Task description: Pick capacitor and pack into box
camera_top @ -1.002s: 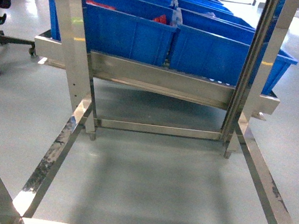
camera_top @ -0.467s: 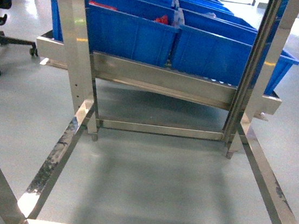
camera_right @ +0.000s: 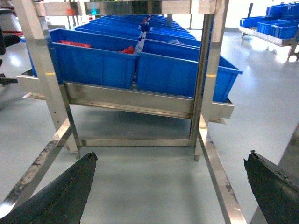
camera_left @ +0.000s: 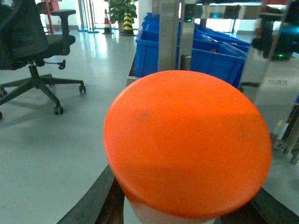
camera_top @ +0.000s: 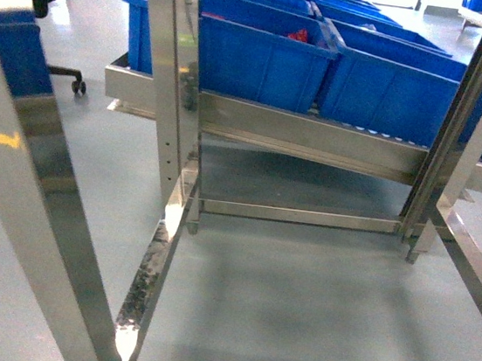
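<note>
So the robot faces a shiny steel rack (camera_top: 174, 93) with big blue plastic bins (camera_top: 265, 56) on its tilted shelf. The right gripper (camera_right: 170, 186) hangs wide apart with nothing in it; its 2 dark fingers (camera_right: 56, 191) sit at the picture's edges. The left gripper holds a pale thing with a round orange top, most likely the capacitor. No pink box shows anywhere. If the base rolls on, it could bump a steel post. That thing might tip if held loosely.
</note>
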### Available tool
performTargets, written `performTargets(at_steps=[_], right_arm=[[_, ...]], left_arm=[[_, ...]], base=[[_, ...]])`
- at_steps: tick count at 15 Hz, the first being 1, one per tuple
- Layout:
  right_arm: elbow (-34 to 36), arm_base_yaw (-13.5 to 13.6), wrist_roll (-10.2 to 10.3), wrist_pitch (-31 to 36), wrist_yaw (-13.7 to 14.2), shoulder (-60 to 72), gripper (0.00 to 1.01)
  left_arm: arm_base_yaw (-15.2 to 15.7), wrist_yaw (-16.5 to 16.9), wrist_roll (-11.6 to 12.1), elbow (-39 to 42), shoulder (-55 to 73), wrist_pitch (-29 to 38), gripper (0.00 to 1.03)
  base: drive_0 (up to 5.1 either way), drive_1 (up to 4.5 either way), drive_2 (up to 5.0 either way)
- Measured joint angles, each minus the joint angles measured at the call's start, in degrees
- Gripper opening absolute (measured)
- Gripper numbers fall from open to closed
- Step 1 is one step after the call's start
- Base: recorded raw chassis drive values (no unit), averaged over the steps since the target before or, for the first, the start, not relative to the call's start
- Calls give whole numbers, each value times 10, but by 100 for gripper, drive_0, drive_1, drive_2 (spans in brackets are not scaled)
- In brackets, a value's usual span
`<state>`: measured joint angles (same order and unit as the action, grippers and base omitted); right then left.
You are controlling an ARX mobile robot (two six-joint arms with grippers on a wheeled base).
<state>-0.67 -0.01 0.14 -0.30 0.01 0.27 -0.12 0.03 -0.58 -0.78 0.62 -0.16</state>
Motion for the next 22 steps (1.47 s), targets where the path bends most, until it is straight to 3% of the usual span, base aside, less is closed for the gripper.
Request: performTargets(at_steps=[11,22], right_arm=[[0,0,0,0,0,0,98],[0,0,0,-1,0,0,98]], left_arm=[[0,-1,0,0,0,-3,43],[1,0,0,0,0,-3,43]], base=[[0,0,0],[-493,252,252]])
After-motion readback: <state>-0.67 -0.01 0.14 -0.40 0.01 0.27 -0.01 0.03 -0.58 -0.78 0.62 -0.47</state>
